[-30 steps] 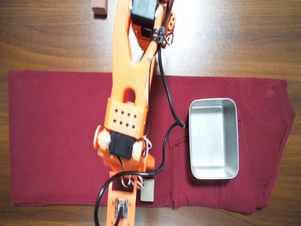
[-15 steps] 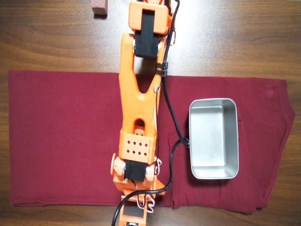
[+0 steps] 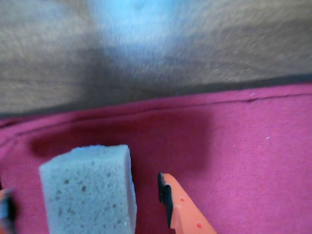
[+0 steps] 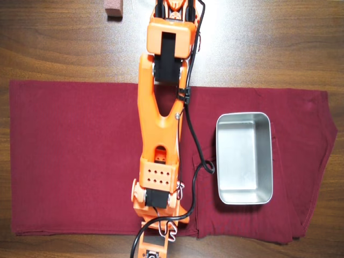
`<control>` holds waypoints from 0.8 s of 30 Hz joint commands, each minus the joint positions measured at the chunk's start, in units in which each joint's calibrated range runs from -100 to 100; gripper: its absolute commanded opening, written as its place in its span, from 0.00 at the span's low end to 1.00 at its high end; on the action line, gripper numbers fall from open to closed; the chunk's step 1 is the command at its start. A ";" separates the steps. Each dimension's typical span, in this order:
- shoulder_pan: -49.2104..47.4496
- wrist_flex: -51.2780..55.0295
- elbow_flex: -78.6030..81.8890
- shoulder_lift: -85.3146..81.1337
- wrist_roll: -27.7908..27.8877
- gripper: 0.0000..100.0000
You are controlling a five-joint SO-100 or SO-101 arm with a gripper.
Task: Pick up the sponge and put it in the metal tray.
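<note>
Having swung from a slant toward 7 o'clock into a straight line down the overhead view, the orange arm (image 4: 161,129) now reaching from 12 o'clock to the 6 o'clock edge, hiding the sponge that was showing beside the wrist a second ago.

Lying flat on the wooden table (image 4: 269,43), a dark red cloth (image 4: 70,156), spanning nearly the whole width. Leaving wide bare cloth at 9 o'clock of the arm, a narrower strip between arm and tray. Running close under the wrist at 6 o'clock, the cloth's hem, with bare wood beyond it.

Stretching low over the cloth, elbow near the top edge, wrist motor near the bottom edge, gripper end passing out of the overhead frame. Looping off the forearm toward 3 o'clock, a black cable (image 4: 194,145), coming near the tray's left rim.

In the wrist view, the gripper (image 3: 85,204) standing open, fingers apart and holding nothing. Sitting between them at 7 o'clock of that view, the sponge (image 3: 87,190), a grey-beige porous block resting on the cloth, with a gap to the orange fingertip (image 3: 183,209) at 5 o'clock. Barely showing at the left edge, the other finger; contact there impossible to tell.

Sitting at 3 o'clock of the arm, well apart from the sponge, the metal tray (image 4: 244,198), empty. Resting on bare wood at 11 o'clock, a reddish-pink block (image 4: 113,8).
</note>
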 commanded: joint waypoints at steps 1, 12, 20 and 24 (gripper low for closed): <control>-0.10 -1.07 -2.33 -0.28 -0.44 0.19; -2.21 0.96 -1.88 0.16 -3.03 0.00; -3.17 3.45 -1.97 -3.74 -3.22 0.00; -3.84 0.22 -1.79 -0.46 -3.13 0.07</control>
